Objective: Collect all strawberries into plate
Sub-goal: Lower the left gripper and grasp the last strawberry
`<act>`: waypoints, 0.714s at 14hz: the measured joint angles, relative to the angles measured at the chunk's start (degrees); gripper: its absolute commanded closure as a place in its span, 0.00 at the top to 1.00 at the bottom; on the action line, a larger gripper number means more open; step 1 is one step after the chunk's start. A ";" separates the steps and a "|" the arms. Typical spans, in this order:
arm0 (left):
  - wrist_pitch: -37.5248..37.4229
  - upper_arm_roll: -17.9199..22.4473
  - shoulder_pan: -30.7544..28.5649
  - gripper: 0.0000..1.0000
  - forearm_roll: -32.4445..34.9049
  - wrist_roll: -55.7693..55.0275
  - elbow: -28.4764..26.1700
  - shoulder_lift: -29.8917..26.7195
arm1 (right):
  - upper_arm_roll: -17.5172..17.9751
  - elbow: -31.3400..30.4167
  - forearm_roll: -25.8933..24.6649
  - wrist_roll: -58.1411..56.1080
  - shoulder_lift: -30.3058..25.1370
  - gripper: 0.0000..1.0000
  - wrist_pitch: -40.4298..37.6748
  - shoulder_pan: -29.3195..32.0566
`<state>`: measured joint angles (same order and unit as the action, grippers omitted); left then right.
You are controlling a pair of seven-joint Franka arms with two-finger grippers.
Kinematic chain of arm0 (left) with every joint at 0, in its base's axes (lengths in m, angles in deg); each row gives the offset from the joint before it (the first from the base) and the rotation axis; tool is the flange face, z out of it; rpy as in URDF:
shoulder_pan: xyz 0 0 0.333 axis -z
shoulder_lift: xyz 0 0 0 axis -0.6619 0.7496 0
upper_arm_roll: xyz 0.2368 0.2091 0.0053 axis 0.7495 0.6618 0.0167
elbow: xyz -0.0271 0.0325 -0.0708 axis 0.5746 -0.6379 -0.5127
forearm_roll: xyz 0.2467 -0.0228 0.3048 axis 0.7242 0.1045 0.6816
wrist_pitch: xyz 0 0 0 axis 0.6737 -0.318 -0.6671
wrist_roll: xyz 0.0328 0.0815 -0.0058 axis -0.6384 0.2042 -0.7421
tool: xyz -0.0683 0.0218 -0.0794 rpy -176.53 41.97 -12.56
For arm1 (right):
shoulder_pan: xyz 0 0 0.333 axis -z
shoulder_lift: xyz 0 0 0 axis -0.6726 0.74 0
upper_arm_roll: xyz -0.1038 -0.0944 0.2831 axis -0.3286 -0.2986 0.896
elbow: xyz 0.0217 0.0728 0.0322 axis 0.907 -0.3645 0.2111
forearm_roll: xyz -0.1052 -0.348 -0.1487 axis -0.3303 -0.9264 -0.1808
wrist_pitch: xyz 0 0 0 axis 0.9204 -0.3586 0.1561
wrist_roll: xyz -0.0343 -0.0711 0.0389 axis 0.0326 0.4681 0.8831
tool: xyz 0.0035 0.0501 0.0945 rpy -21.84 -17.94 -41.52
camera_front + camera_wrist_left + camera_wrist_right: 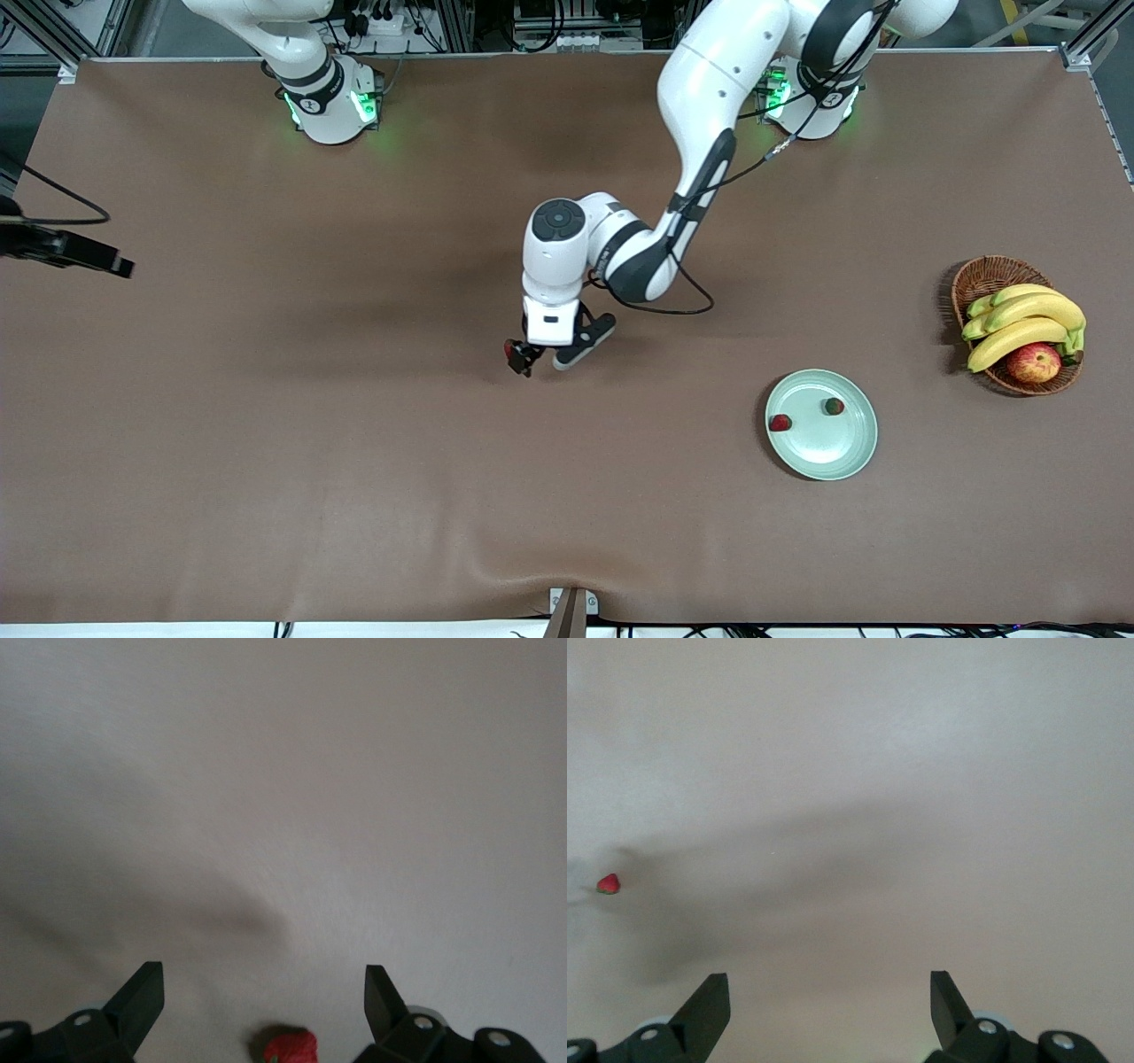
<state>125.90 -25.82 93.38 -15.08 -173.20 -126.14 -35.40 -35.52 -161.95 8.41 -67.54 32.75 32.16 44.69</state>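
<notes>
Two strawberries (780, 423) (834, 407) already lie in the mint-green plate (842, 461) at the lower right of the front frame; the third strawberry (511, 349) sits on the brown worktop (266, 443) at centre frame, so one pickup is left. The left end effector (264, 988) hangs spread wide just over that berry, holding nothing. The right end effector (829, 992) is moving, also wide open and empty. The wicker basket (983, 275) holds bananas (1019, 323) and an apple (1034, 362).

Right gripper (829, 1014) hangs over bare brown table (921, 771), fingers (709, 1001) spread wide, nothing between them. One strawberry (608, 884) sits alone on the cloth, well apart from the gripper, a long shadow beside it.
</notes>
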 measured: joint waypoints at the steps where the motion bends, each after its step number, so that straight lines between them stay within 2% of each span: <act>1: 0.91 0.24 0.79 1.00 0.68 1.60 0.16 0.57 | -0.70 0.45 -0.57 -1.29 -0.71 1.00 -0.83 0.05; 5: 4.11 0.54 1.91 1.00 1.62 7.40 0.55 1.35 | -0.58 2.68 -4.25 -2.44 -4.29 1.00 -7.36 -0.07; 10: 6.82 2.03 3.84 1.00 3.39 14.99 1.19 3.11 | 0.02 5.03 -4.69 -2.58 -5.25 1.00 -8.81 -2.19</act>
<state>132.72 -23.78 97.21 -11.69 -158.21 -124.95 -32.29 -35.50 -156.93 3.72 -70.12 27.50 23.35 42.50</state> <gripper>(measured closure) 0.000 0.000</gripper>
